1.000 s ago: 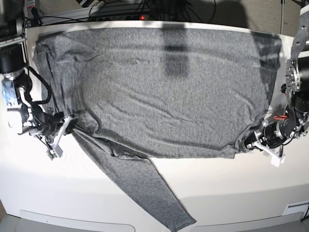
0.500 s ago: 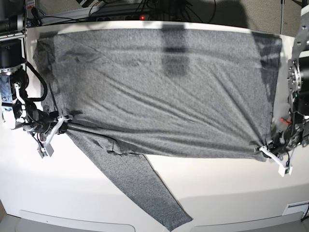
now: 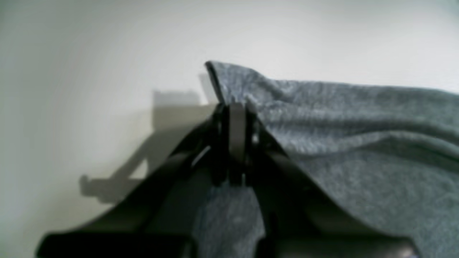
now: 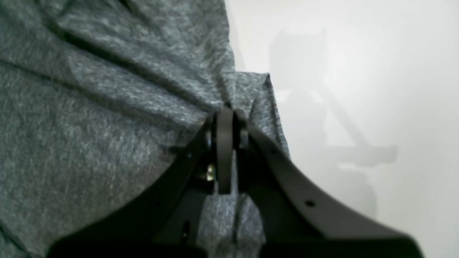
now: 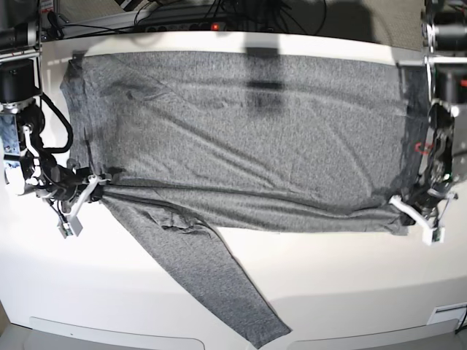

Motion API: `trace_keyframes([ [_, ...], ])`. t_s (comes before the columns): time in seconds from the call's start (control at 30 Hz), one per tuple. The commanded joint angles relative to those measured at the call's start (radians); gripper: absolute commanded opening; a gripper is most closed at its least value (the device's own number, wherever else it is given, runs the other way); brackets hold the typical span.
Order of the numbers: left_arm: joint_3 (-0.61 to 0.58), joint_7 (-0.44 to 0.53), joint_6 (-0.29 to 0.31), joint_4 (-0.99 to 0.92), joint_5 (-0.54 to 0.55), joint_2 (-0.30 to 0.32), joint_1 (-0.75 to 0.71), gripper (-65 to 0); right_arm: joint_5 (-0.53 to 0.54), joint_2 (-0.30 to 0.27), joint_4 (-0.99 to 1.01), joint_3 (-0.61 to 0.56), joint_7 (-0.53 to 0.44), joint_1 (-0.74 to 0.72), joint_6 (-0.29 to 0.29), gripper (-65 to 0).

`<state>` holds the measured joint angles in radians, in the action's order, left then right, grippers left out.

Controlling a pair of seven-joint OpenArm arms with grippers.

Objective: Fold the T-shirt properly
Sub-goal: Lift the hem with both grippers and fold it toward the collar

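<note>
The heather-grey T-shirt [image 5: 241, 138] lies spread wide across the white table [image 5: 328, 292], pulled taut with long creases running between the two arms. One long sleeve [image 5: 211, 281] trails toward the front edge. My right gripper [image 5: 93, 184] is at the shirt's left side, shut on a bunched corner of cloth [image 4: 247, 93]; in its wrist view the gripper [image 4: 225, 120] has knit pinched between the jaws. My left gripper [image 5: 406, 206] is at the right side, shut on the shirt's corner [image 3: 229, 79]; in its wrist view the gripper [image 3: 236, 113] shows the jaws pressed together on the fabric.
Cables and a power strip [image 5: 186, 16] run behind the table's back edge. The arm bases stand at the left [image 5: 18, 87] and right [image 5: 445, 73] sides. Bare white table lies in front of the shirt on both sides of the sleeve.
Both grippers have drawn apart, the left one outward to the base view's right, stretching the shirt flatter and tighter. The shirt's far edge has slid a little away from the back of the table.
</note>
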<state>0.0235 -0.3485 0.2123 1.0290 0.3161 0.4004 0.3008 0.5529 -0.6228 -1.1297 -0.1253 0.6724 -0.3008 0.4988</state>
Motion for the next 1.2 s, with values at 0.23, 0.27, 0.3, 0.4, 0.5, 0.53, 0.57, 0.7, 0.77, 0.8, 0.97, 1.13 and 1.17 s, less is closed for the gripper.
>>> trace_keyframes([
  [0.23,0.01,0.004,-0.173,0.375,0.026,0.132,-0.204,-65.0,-0.038,-0.031,-0.195,0.016,0.012,0.093,0.0,-65.0],
  [0.27,0.011,-0.009,-0.19,0.403,0.026,0.138,-0.224,-65.0,-0.047,-0.031,-0.233,0.028,0.013,0.123,-0.014,-65.0],
  [0.3,0.017,-0.021,-0.202,0.427,0.026,0.142,-0.244,-65.0,-0.051,-0.028,-0.268,0.047,0.013,0.152,-0.022,-65.0],
  [0.4,0.05,-0.025,-0.206,0.476,0.026,0.146,-0.304,-65.0,-0.051,-0.017,-0.351,0.145,0.013,0.238,-0.033,-65.0],
  [0.5,0.097,-0.025,-0.204,0.507,0.045,0.146,-0.363,-65.0,-0.021,-0.017,-0.428,0.26,0.013,0.326,-0.032,-65.0],
  [0.53,0.113,-0.026,-0.204,0.515,0.065,0.146,-0.383,-65.0,-0.01,-0.017,-0.453,0.294,0.013,0.355,-0.032,-65.0],
  [0.57,0.127,-0.025,-0.2,0.522,0.08,0.146,-0.403,-65.0,-0.004,-0.017,-0.476,0.324,0.013,0.384,-0.031,-65.0],
  [0.7,0.167,-0.026,-0.157,0.553,0.109,0.146,-0.473,-65.0,0.003,-0.017,-0.546,0.414,0.012,0.491,-0.031,-65.0],
  [0.77,0.175,-0.031,-0.155,0.567,0.108,0.146,-0.502,-65.0,0.009,-0.017,-0.567,0.443,0.013,0.536,-0.031,-65.0],
  [0.8,0.177,-0.042,-0.155,0.571,0.108,0.146,-0.513,-65.0,0.008,-0.017,-0.575,0.452,0.013,0.557,-0.031,-65.0],
  [0.97,0.178,-0.068,-0.155,0.571,0.107,0.146,-0.564,-65.0,0.009,-0.017,-0.584,0.465,-0.006,0.647,-0.032,-65.0],
  [1.13,0.178,-0.068,-0.156,0.571,0.103,0.146,-0.618,-65.0,0.008,-0.017,-0.584,0.465,-0.039,0.723,-0.032,-65.0],
  [1.17,0.178,-0.066,-0.155,0.571,0.1,0.145,-0.624,-65.0,0.008,-0.017,-0.584,0.465,-0.04,0.735,-0.032,-65.0],
])
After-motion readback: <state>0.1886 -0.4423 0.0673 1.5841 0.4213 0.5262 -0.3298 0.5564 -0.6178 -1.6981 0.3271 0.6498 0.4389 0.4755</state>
